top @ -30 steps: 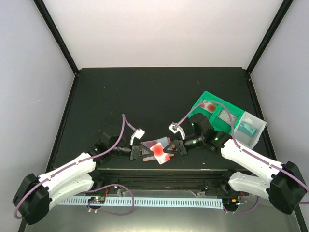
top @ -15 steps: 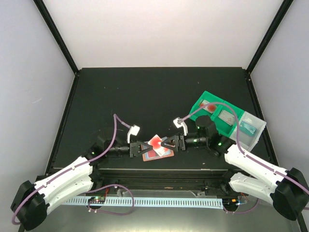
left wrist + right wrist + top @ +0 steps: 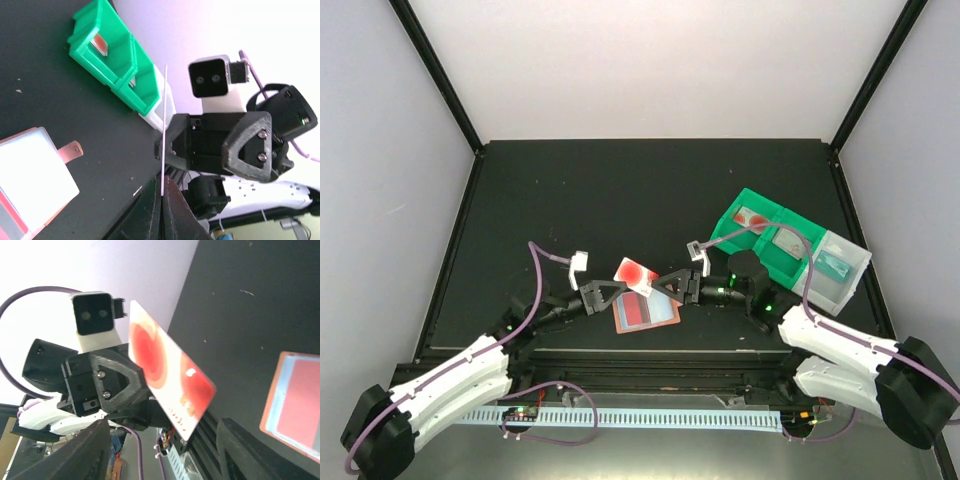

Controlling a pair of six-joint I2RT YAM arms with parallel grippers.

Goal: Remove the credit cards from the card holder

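Observation:
My left gripper (image 3: 611,291) is shut on the lower edge of a red-and-white credit card (image 3: 636,272), holding it up above the table. In the left wrist view that card (image 3: 164,120) is a thin white line, edge-on, rising from my closed fingers (image 3: 172,207). My right gripper (image 3: 667,288) faces it, open, its fingers (image 3: 87,455) spread wide on either side of the card (image 3: 167,377) without touching it. The card holder (image 3: 646,312) lies open on the table below, light blue lining up, with another red card (image 3: 300,407) in it and its brown tab (image 3: 73,149) sticking out.
Two green bins (image 3: 760,232) and a clear bin (image 3: 837,265) stand at the right, behind my right arm. The table's front edge (image 3: 640,350) is just below the card holder. Both wrist cables arch above the grippers.
The right gripper has opened and let go of the card. The left gripper has pulled back to the left, lifting the card off the card holder, which now lies uncovered.

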